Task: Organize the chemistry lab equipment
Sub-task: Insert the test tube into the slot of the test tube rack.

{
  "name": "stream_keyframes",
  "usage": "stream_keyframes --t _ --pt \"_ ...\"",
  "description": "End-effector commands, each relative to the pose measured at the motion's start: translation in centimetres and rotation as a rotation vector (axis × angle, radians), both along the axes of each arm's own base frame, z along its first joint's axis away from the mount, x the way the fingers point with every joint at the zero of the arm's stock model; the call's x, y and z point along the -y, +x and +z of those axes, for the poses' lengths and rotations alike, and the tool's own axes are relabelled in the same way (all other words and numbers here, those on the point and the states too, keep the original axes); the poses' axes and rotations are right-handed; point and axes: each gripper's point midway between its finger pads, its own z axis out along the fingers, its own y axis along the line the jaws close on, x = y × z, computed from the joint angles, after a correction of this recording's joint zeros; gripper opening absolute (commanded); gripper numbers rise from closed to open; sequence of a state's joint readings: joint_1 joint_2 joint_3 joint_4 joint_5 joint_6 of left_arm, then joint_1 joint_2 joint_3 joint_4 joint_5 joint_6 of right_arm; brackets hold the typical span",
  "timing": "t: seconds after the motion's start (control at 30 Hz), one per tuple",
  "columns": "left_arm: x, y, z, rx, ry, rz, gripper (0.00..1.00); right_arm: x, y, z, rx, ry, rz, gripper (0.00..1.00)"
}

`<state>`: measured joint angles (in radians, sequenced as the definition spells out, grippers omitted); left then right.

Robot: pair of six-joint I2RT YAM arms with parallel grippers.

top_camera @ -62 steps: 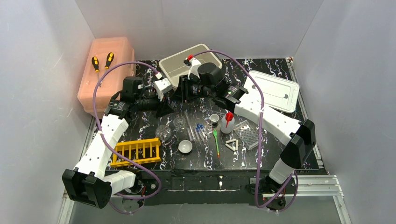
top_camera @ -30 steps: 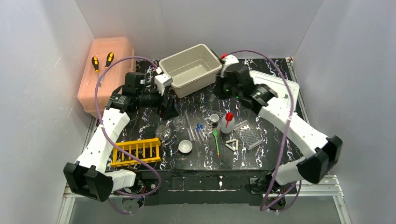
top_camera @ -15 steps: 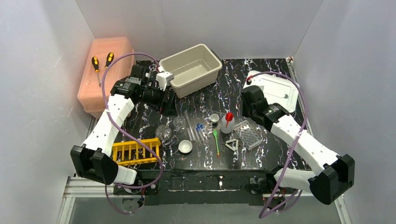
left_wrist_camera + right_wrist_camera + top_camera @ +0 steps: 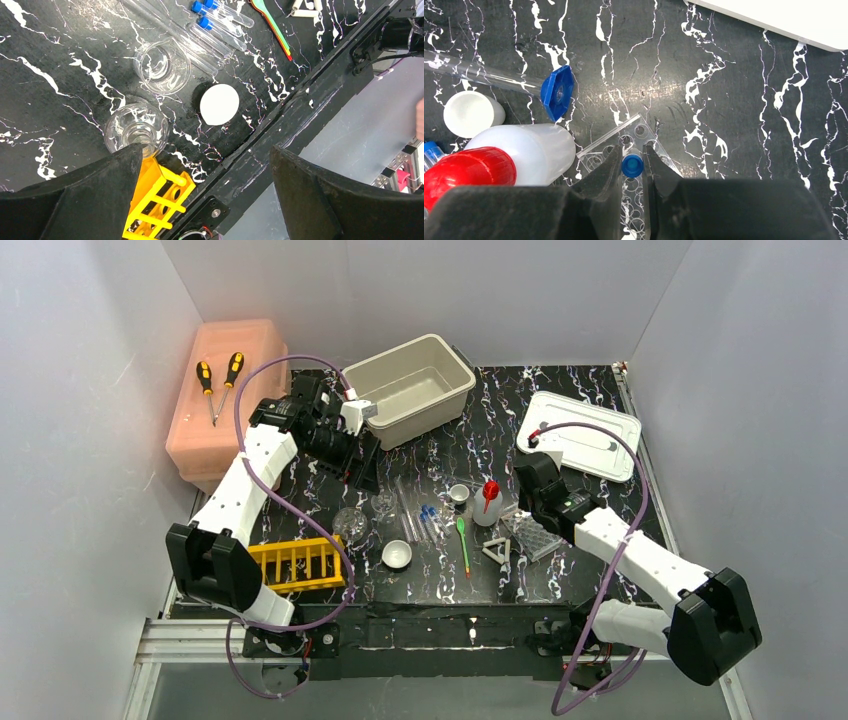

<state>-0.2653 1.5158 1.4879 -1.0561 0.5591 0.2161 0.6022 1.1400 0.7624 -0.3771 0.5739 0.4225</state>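
Observation:
My right gripper (image 4: 632, 161) is shut on a small blue-capped tube (image 4: 632, 166), held upright over a clear well plate (image 4: 640, 134); in the top view it (image 4: 524, 518) hangs right of the red-capped squeeze bottle (image 4: 487, 502). My left gripper (image 4: 205, 152) is open and empty, high over the glass flask (image 4: 136, 129), white bowl (image 4: 219, 104) and yellow rack (image 4: 155, 200). A beaker (image 4: 162, 66), several blue-capped tubes (image 4: 215, 22), the green spoon (image 4: 463, 543) and white triangle (image 4: 497, 551) lie mid-table.
A beige bin (image 4: 408, 390) stands at the back with its white lid (image 4: 580, 435) lying to the right. The pink box (image 4: 225, 390) with two screwdrivers (image 4: 218, 375) sits at back left. A small white cup (image 4: 471, 114) and a loose tube (image 4: 556, 92) lie near the bottle.
My right arm swung from beside the bin toward the near right and came down over the well plate, jaws now shut. The left arm stayed by the bin's left corner.

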Motion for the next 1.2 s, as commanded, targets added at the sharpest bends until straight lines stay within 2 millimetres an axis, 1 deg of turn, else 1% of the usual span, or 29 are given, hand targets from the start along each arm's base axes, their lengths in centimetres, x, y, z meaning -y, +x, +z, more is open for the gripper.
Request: stream_keyframes --t 0.0,0.3,0.5,0.67,0.93,1.17 --pt "0.0 -0.1 1.3 0.025 -0.012 -0.002 0.98 -0.4 1.6 1.3 0.122 0.071 -0.043 0.01" --pt "0.0 0.0 0.9 0.036 -0.014 0.004 0.98 0.0 1.6 0.7 0.167 0.086 -0.055 0.01" --pt "0.0 0.0 0.6 0.035 -0.018 0.004 0.98 0.2 1.4 0.6 0.2 0.102 -0.056 0.01" --pt "0.0 -0.1 0.4 0.035 -0.015 0.003 0.98 0.3 1.1 -0.3 0.175 0.095 -0.052 0.01" --pt "-0.3 -0.3 0.2 0.045 -0.007 0.001 0.98 -0.2 0.7 -1.2 0.153 0.118 -0.034 0.01" --pt "-0.3 -0.2 0.2 0.06 -0.002 -0.004 0.98 -0.1 0.3 -2.2 0.127 0.106 -0.03 0.01"
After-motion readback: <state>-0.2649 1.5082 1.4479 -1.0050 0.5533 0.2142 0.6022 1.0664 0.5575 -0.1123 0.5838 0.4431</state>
